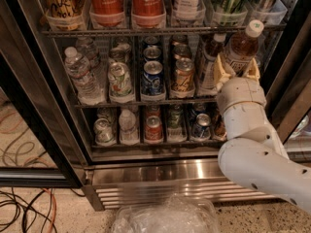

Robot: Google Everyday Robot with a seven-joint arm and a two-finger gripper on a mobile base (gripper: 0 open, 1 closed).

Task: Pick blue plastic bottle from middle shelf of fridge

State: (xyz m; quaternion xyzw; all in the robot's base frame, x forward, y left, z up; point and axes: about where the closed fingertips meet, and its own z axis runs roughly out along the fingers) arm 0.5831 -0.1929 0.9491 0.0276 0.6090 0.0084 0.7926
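The blue plastic bottle [242, 46] is a small clear bottle of amber drink with a white cap. It sits tilted between the cream fingers of my gripper [237, 68], which is shut on it at the right end of the middle shelf [146, 102]. The bottle is lifted, its cap level with the rack above. My white arm reaches up from the lower right. The fridge [155, 174] stands open with its steel base below.
The middle shelf holds a water bottle [80, 76], cans [153, 76] and a tea bottle [209, 67]. Coca-Cola cans [121, 1] stand on the rack above. Short cans fill the lower rack. A crumpled clear plastic container [167, 217] lies on the floor; cables lie at left.
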